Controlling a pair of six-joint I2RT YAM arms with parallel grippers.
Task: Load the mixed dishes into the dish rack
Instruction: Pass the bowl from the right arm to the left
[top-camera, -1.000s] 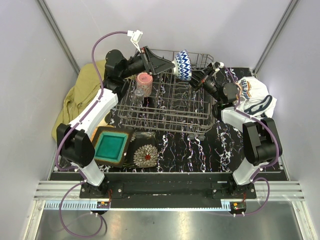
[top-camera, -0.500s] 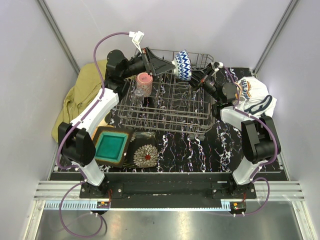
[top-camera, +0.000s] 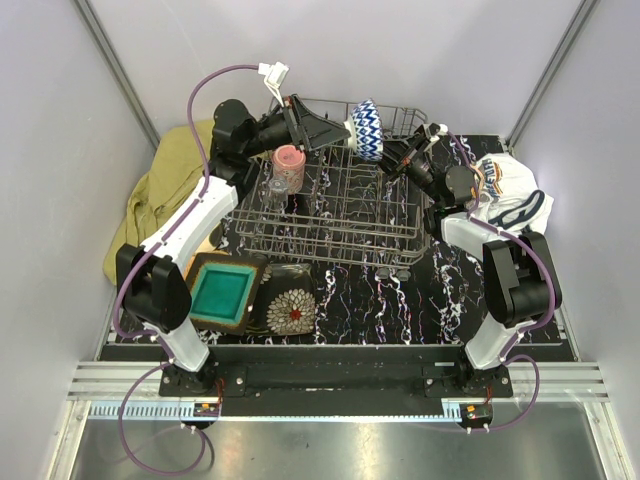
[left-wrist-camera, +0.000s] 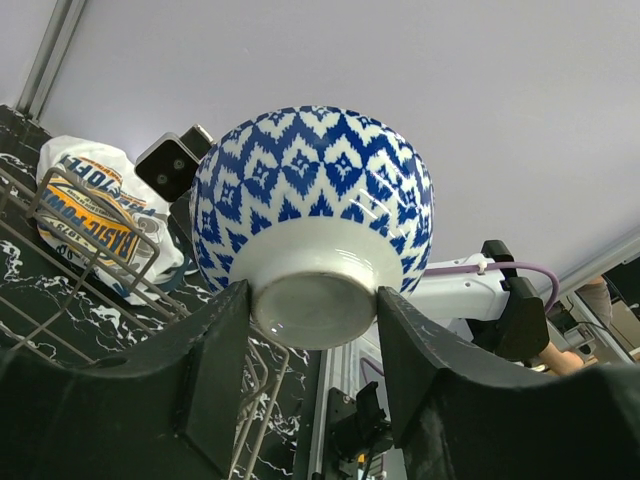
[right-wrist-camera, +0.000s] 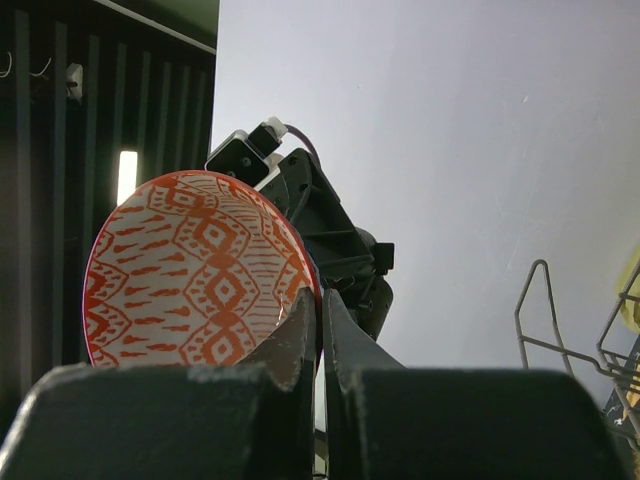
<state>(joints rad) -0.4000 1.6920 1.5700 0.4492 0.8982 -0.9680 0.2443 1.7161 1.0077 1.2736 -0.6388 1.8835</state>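
Observation:
A bowl (top-camera: 367, 130), blue-and-white outside (left-wrist-camera: 315, 200) and red-orange patterned inside (right-wrist-camera: 190, 270), hangs on its side over the far edge of the dish rack (top-camera: 330, 215). My left gripper (top-camera: 348, 128) comes from the left, its jaws closed on the bowl's white foot (left-wrist-camera: 312, 300). From the right, my right gripper (top-camera: 388, 160) is pinched shut on the bowl's rim (right-wrist-camera: 321, 300). A pink cup (top-camera: 288, 165) and a clear glass (top-camera: 277, 187) stand in the rack's left part. On the table in front of the rack lie a teal square plate (top-camera: 220, 290) and a dark floral plate (top-camera: 292, 310).
An olive-yellow cloth (top-camera: 165, 190) lies left of the rack. A white printed cloth (top-camera: 510, 195) lies to its right, behind my right arm. Grey walls close in on the back and both sides. The table top is black marble-look (top-camera: 380, 300).
The bowl stays where it was between both grippers. My right wrist has shifted very slightly; nothing else has visibly moved.

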